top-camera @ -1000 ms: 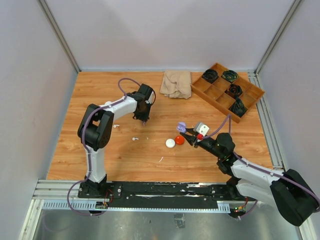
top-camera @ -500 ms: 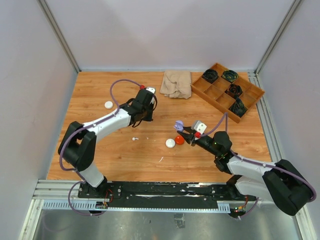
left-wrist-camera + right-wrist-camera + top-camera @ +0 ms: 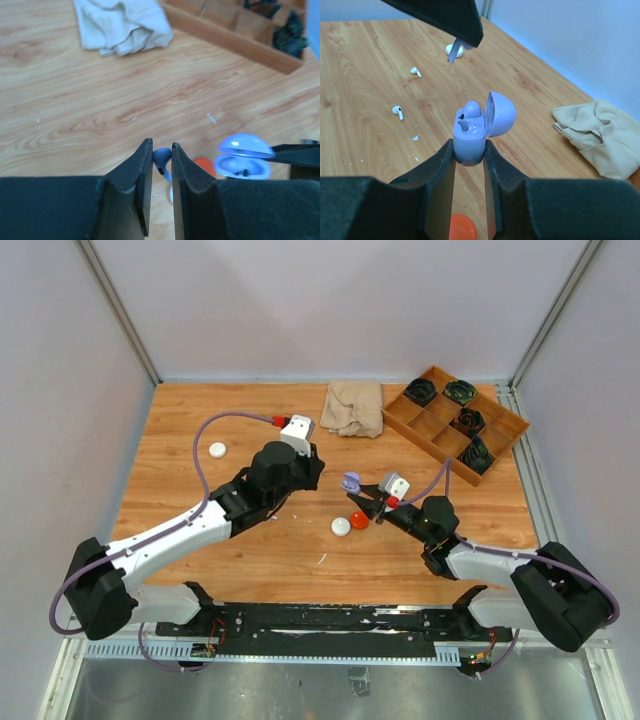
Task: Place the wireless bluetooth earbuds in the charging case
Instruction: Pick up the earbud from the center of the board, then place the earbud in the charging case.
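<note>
My right gripper point(image 3: 469, 146) is shut on the base of a pale purple charging case point(image 3: 470, 134), held above the table with its lid point(image 3: 501, 113) open. One purple earbud point(image 3: 471, 109) sits in a slot; the other slot is bare. My left gripper point(image 3: 161, 146) is shut on a second purple earbud point(image 3: 163, 159), its stem pointing down. In the top view the left gripper point(image 3: 312, 471) hangs just left of the case point(image 3: 351, 482). Two white earbuds point(image 3: 415, 72) point(image 3: 397, 112) lie on the wood.
A white puck point(image 3: 341, 526) and an orange puck point(image 3: 359, 520) lie below the case. Another white puck point(image 3: 217, 449) rests at far left. A beige cloth point(image 3: 352, 407) and a wooden divided tray point(image 3: 497, 443) sit at the back right.
The left arm has risen well up from the table, carrying the purple earbud close to the case. The right gripper has shifted the case slightly left and farther back.
</note>
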`<state>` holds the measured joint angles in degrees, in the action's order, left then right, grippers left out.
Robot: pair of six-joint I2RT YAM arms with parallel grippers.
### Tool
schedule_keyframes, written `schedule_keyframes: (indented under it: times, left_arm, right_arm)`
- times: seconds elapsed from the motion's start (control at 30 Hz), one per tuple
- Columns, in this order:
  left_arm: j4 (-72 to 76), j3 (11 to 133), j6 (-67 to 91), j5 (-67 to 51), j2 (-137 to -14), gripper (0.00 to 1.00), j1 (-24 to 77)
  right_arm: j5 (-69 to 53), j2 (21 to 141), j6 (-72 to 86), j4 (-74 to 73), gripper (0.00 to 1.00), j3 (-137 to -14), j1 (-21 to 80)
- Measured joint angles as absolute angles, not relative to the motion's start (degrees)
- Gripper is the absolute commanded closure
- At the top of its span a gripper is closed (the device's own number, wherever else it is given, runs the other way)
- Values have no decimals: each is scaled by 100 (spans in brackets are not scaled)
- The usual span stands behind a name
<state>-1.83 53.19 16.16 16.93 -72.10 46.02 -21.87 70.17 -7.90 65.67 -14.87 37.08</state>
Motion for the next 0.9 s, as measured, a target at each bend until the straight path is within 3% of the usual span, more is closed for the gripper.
schedule_keyframes:
  times: [0.37,0.9]
  left_arm:
    - [1002,4875,1520,1734,-6670,87,5492]
    - [1992,4705,1168,1863,-6941,86,5889]
  right_arm:
    - [-2283,7288,-447,7177,99,-1531,3710]
    - [-2425,7177,-80,7428,99,-1531,3710]
